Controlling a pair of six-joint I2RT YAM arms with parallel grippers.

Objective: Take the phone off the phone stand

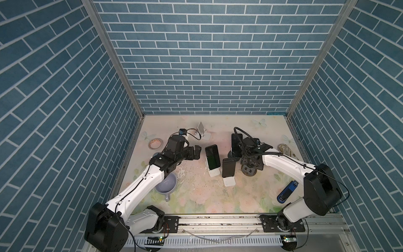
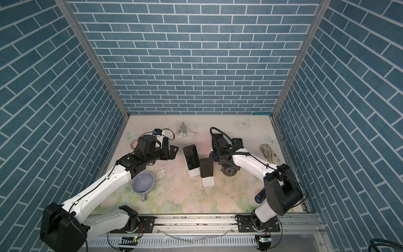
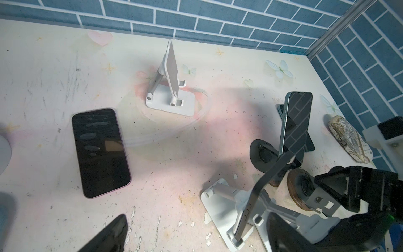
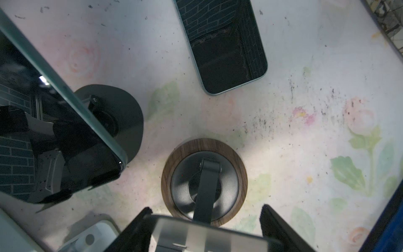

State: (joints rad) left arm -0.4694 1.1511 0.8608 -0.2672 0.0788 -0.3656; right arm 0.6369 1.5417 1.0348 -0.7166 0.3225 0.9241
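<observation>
Well, on the left, the left claw (image 1: 196,152) is hanging wide open and empty, facing the glossy black phone (image 1: 212,156), which is leaning in its white plastic stand (image 1: 214,173) mid-table. Further right, the right claw (image 4: 206,208) is straddling the brushed-metal plate (image 4: 207,237) of a wood-ringed round stand (image 4: 174,157), probably to steady it; whether it's actually pinching, I can't tell.

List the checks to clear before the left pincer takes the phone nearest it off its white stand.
1. Left pincer open: ok.
2. Phone seated on white stand: ok.
3. Left pincer around the phone: not ok, it sits beside it, apart.
4. Neighbouring phone clear of the grasp: cannot tell, it stands close.
5. Right pincer away from that phone: ok, it straddles the wood-base stand.
6. Right pincer clamped on that stand: cannot tell.
</observation>
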